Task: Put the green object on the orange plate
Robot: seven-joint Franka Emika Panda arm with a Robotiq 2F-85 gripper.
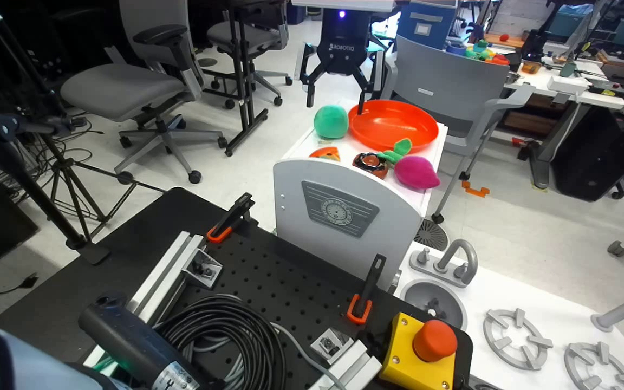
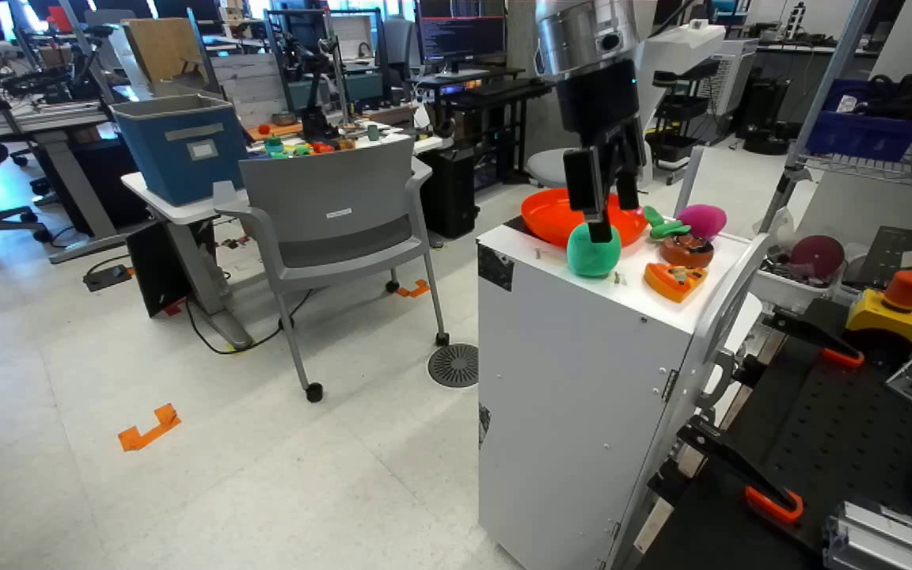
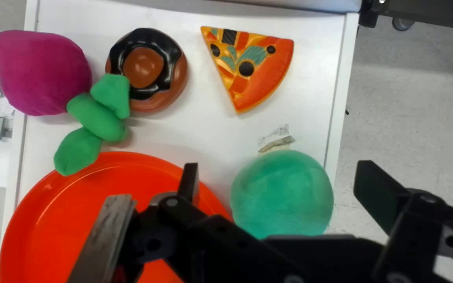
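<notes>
The green object, a plush teal ball [image 1: 331,122], rests on a white cabinet top beside the orange plate [image 1: 393,124]. In the wrist view the ball [image 3: 281,192] lies between the spread fingers, with a visible gap on both sides; its lower edge is hidden by the gripper body. My gripper [image 3: 278,163] is open and holds nothing. In an exterior view the gripper [image 1: 335,107] hangs over the ball from above, its fingertips around the height of the ball's top. The orange plate [image 3: 128,177] is shallow and round, partly covered by the left finger in the wrist view.
A magenta plush [image 3: 41,74] with green leaves [image 3: 96,118] reaches over the plate's rim. Near it sit a brown donut [image 3: 171,84] and a pizza slice [image 3: 250,67]. A raised grey panel [image 1: 344,206] borders the cabinet top. A grey chair [image 2: 337,222] stands close by.
</notes>
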